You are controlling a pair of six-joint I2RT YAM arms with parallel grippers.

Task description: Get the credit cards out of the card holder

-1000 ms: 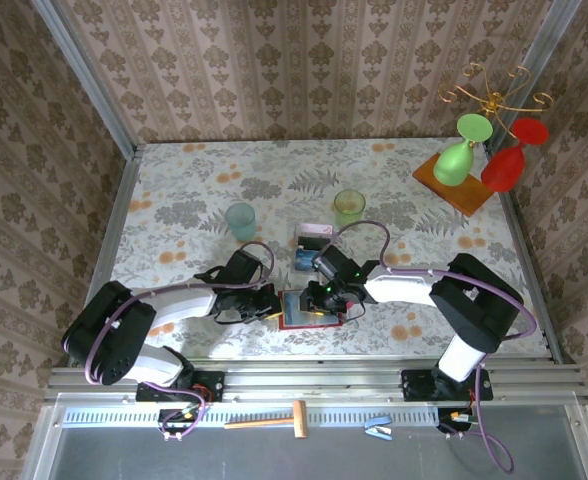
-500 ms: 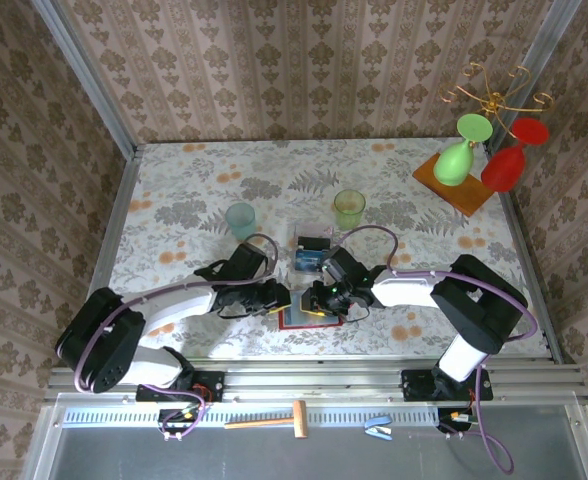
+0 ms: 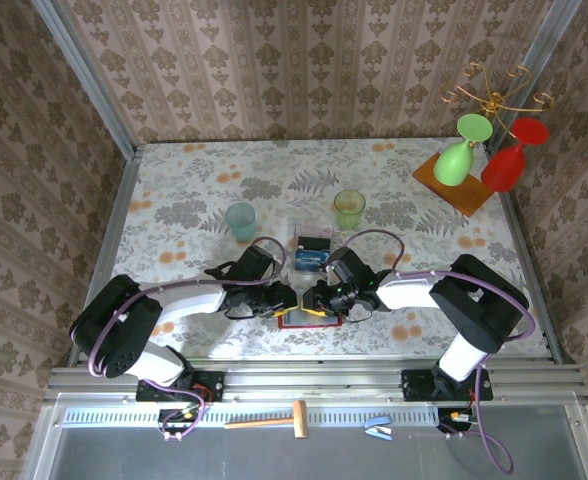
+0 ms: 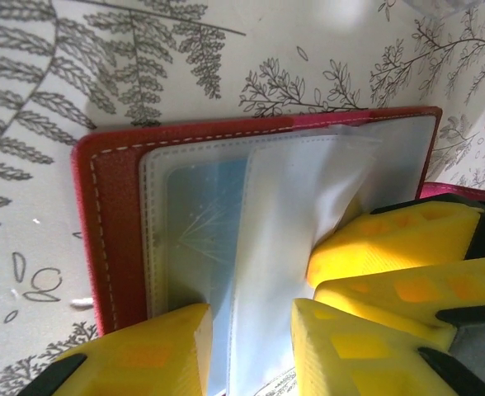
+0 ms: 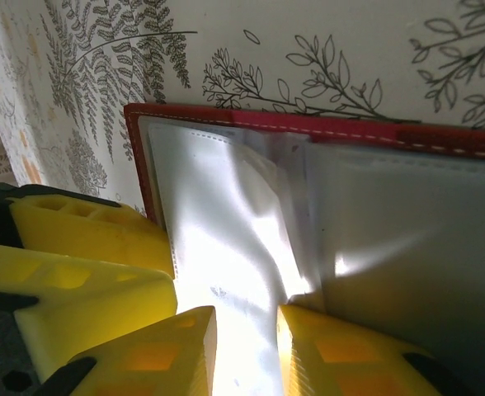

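At the near edge of the table (image 3: pixel 174 190), between the two arms: the card holder (image 3: pixel 309 323) lies open and flat on the flowered cloth, with both grippers low over it.
Card holder up close: a red border with white stitching (image 4: pixel 110 239) frames clear pocket leaves. The right wrist view shows the same red edge (image 5: pixel 350 125) along the top of the pockets.
Blue credit card (image 4: pixel 195 239): it sits tucked inside a clear pocket of the holder and shows pale blue through the plastic.
Clear leaf (image 4: pixel 284 231): one loose pocket leaf is lifted off the holder, wrinkled and catching glare, and it rises toward the right gripper's fingers (image 4: pixel 383 239).
Left gripper (image 4: pixel 251 322): its jaws are parted and nothing is pinched. One yellow finger is over the blue card's pocket and the other is across the leaf's edge, which runs through the gap.
Right gripper (image 5: pixel 247 322): its yellow fingers stand a little apart, and the raised leaf (image 5: pixel 234 239) runs down between them. I cannot tell whether the pads press on it.
Grippers together: the left gripper (image 3: pixel 286 300) and the right gripper (image 3: pixel 318 298) face each other over the holder, tips just beside one another.
Clear plastic box (image 3: pixel 314 250): it is just beyond the holder, with something blue and a dark-striped piece at it, both too small to make out.
Teal cup (image 3: pixel 241 220) and green cup (image 3: pixel 349 208): both stand upright farther back, well apart from the holder.
Wooden stand (image 3: pixel 454 185): it is in the far right corner, with a green glass (image 3: pixel 457 160) and a red glass (image 3: pixel 504 165) at it.
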